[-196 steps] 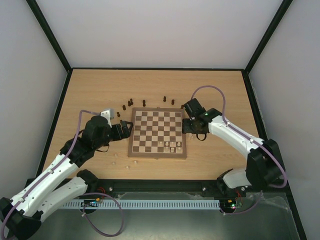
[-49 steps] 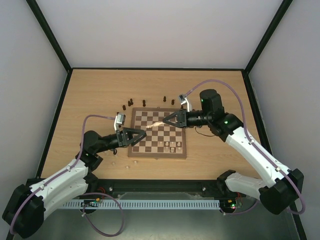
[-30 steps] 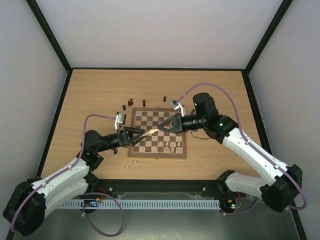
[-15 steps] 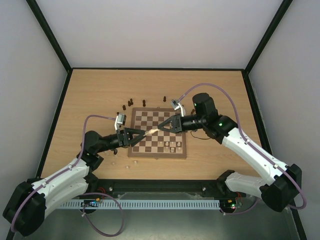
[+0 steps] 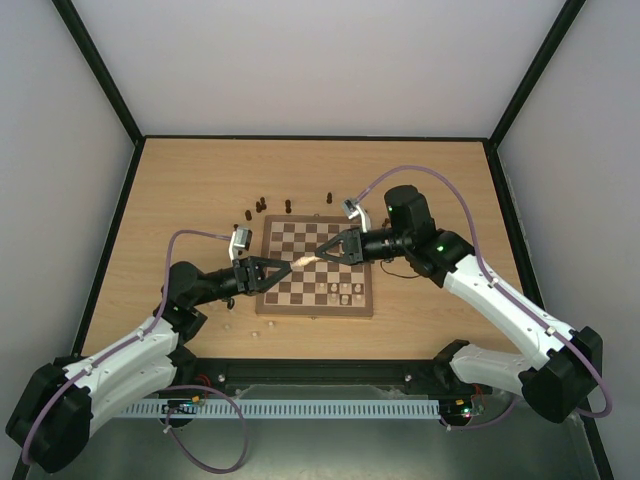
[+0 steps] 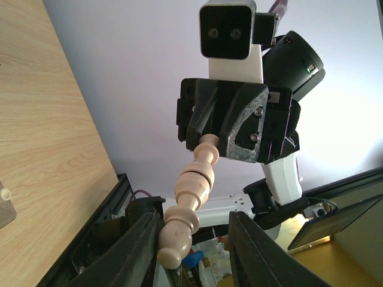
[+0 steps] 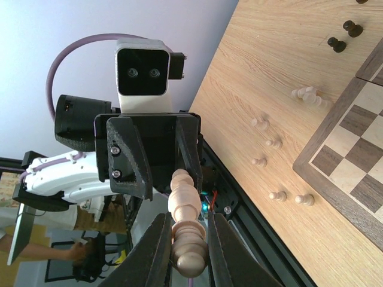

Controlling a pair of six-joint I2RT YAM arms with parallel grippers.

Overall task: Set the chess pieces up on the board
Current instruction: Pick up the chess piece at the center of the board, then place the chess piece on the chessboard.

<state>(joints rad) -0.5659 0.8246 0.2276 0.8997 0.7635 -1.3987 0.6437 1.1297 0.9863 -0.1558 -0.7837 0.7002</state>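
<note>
Wooden tabletop (image 5: 200, 180), board (image 5: 315, 311) centred. Above it right gripper (image 5: 319, 258) pinches a cream piece (image 5: 304, 262); left gripper (image 5: 289, 268) straddles its other end, clamping unclear.

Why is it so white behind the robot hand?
Left wrist view: bright glare washes out the wall behind the right gripper, yet the cream chess piece looks sharp. Right wrist view: the room at bottom left is fuzzy. Top view: even, soft light.

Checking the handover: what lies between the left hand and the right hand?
One pale chess piece bridges them: the right hand grips one end, the other end sits between open fingers of the left hand. Both wrist views show it.
</note>
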